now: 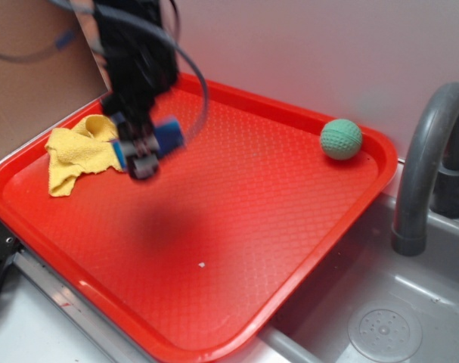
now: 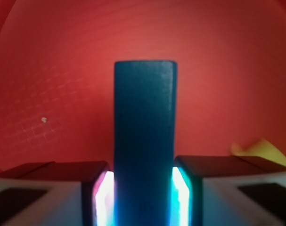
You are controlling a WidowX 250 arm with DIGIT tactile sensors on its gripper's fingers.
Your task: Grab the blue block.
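Observation:
The blue block stands between my two fingers in the wrist view, its long face running up the middle of the frame, with both glowing pads pressed against its sides. In the exterior view my gripper hangs above the left part of the red tray, shut on the blue block, which pokes out to the right of the fingers. A dark shadow lies on the tray below it, so the block is lifted off the surface.
A crumpled yellow cloth lies at the tray's left end, just left of my gripper. A green ball rests in the tray's far right corner. A grey faucet and sink basin sit to the right.

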